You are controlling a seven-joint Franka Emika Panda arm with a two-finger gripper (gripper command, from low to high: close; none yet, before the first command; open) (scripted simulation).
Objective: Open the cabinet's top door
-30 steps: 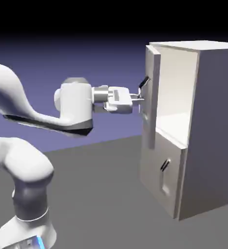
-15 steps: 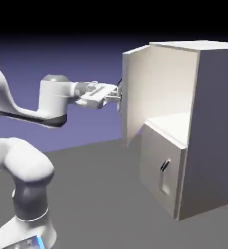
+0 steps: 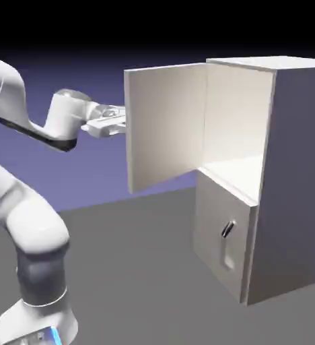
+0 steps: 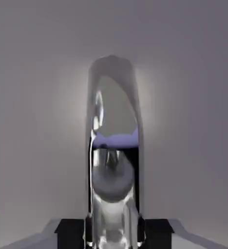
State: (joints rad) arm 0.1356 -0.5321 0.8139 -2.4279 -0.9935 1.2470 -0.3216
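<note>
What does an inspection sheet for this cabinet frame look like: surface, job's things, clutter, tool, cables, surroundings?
Surface: dark grey table, bare around the cabinet.
Job's things: cabinet upright; top door swung wide open, upper compartment showing; lower door shut.
Clutter: nothing seen.
Tool: tool at the top door's outer face, shut on the handle, which fills the hand view between the fingertips.
Cables: nothing seen.
Surroundings: plain blue-violet backdrop, black above.
</note>
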